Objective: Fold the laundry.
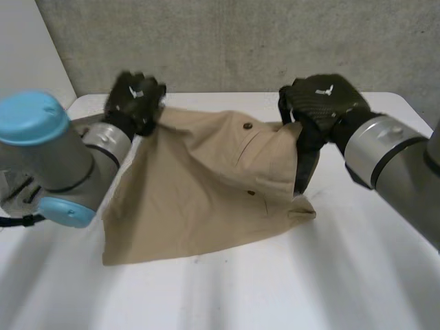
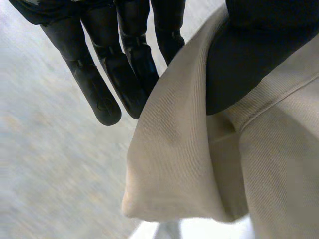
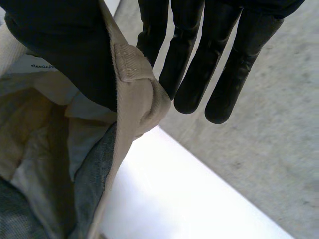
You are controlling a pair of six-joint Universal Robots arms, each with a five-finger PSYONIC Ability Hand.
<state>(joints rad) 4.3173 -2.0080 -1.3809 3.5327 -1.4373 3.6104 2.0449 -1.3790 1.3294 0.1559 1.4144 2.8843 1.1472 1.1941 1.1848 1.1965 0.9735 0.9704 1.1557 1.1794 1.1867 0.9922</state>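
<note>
Over the far side of the white counter (image 1: 357, 275), we hold a tan garment (image 1: 199, 192) up by its 2 upper corners. Its top edge hangs in the air between our hands, while its lower part lies spread on the counter toward us.

Our left hand (image 1: 135, 100) has the far left corner. In the left wrist view its fingers (image 2: 107, 74) run straight, partly behind the cloth, and its thumb (image 2: 254, 55) presses on the front, pinching a fold between them.

Our right hand (image 1: 320, 103) has the right corner at the waistband. In the right wrist view its thumb (image 3: 70, 55) lies over the band just beside a belt loop (image 3: 130, 62), with straight fingers (image 3: 199, 64) on the other side, so the band is clamped between thumb and fingers. A white label (image 3: 42, 65) shows inside the waist there.

On the garment's front we see 2 buttons, 1 of them above a pocket flap. Behind the counter stands a grey concrete wall (image 1: 240, 41).
</note>
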